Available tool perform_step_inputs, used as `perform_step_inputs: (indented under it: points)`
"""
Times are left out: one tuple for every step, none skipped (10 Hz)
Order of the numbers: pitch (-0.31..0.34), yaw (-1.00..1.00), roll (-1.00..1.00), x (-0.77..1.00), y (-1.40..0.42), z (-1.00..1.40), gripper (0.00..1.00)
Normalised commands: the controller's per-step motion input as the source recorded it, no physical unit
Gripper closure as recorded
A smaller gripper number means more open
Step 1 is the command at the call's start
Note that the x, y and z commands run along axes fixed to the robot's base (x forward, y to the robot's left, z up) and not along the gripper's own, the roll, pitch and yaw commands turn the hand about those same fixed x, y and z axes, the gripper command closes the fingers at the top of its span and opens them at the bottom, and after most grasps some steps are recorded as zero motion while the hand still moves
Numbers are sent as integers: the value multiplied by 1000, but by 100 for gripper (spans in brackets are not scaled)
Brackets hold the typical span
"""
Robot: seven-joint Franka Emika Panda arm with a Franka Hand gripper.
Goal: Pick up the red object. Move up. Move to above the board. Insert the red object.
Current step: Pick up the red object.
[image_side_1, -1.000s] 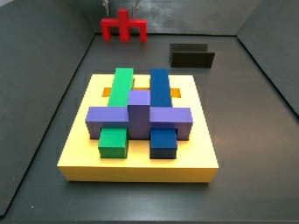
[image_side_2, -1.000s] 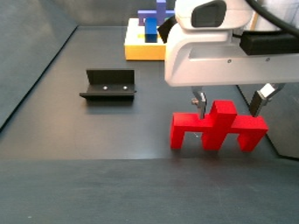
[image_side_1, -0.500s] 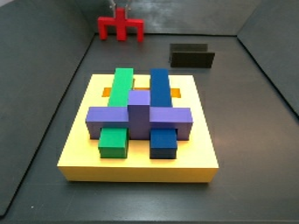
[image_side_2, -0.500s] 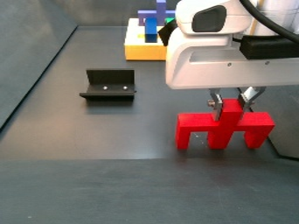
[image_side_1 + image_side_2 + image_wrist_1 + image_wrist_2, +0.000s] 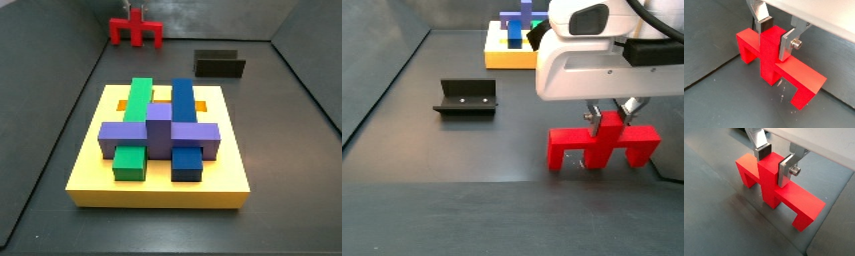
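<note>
The red object [image 5: 767, 57] [image 5: 784, 195] is an arch-shaped block with an upright stub. My gripper [image 5: 774, 31] [image 5: 774, 159] is shut on that stub, one silver finger [image 5: 786, 44] [image 5: 785, 170] pressed flat on each side. A side view shows the gripper [image 5: 611, 112] under the white wrist housing, holding the red object [image 5: 604, 146] at or just off the dark floor. At the far end of a side view stands the red object [image 5: 136, 30]; only the gripper's fingertips show there. The yellow board [image 5: 160, 186] [image 5: 504, 57] carries green, blue and purple blocks.
The fixture [image 5: 221, 65] [image 5: 466, 97] stands on the floor between the red object and the board, off to one side. Grey walls [image 5: 54, 80] slope up round the floor. A green block [image 5: 128, 160] and a blue block [image 5: 187, 163] sit at the board's near edge.
The fingers, open beside the stub a second ago, have shut on it. The red object has since shifted slightly sideways and a little upward in both side views.
</note>
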Motion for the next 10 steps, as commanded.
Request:
perform_step_inputs:
  points:
    - [0, 0, 0, 0, 0, 0, 100]
    - [0, 0, 0, 0, 0, 0, 100]
    - [0, 0, 0, 0, 0, 0, 100]
    - [0, 0, 0, 0, 0, 0, 100]
    - [0, 0, 0, 0, 0, 0, 100]
    - [0, 0, 0, 0, 0, 0, 100]
    - [0, 0, 0, 0, 0, 0, 100]
    - [0, 0, 0, 0, 0, 0, 100]
    - [0, 0, 0, 0, 0, 0, 100]
    - [0, 0, 0, 0, 0, 0, 100]
